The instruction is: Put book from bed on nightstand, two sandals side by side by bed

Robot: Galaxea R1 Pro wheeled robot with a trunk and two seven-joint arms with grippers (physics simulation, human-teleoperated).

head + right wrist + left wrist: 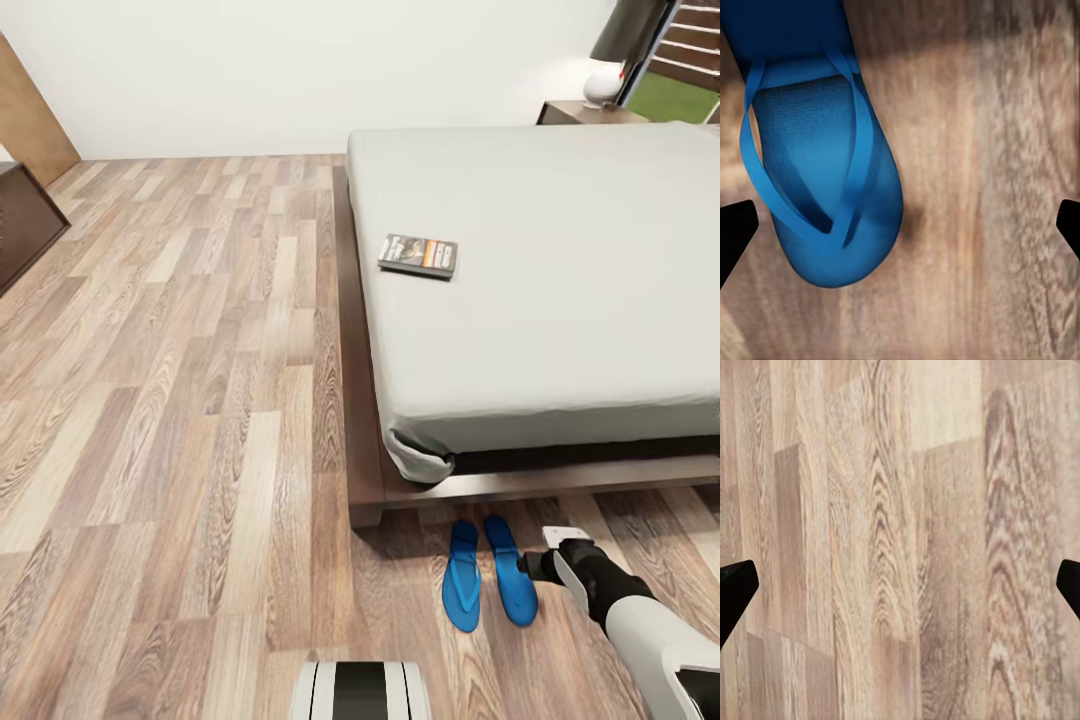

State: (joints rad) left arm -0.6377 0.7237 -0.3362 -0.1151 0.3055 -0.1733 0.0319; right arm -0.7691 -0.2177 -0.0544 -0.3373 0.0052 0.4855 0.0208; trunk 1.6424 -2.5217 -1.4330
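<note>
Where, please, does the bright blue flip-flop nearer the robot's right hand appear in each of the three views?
Head view: the bright blue flip-flop nearer the right hand lies on the floor near the bottom edge, right of centre, beside its twin.
Left wrist view: not in it.
Right wrist view: upper left, thong straps up.
Shared landmark: the light-brown wood-plank floor.

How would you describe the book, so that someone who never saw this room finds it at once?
Start at the big bed with the pale-grey mattress. The book lies flat on the mattress, near the bed's left edge in the head view, with bare mattress around it. It is thin and dark with an orange band, unlike the two blue sandals, which lie on the floor by the bed.
</note>
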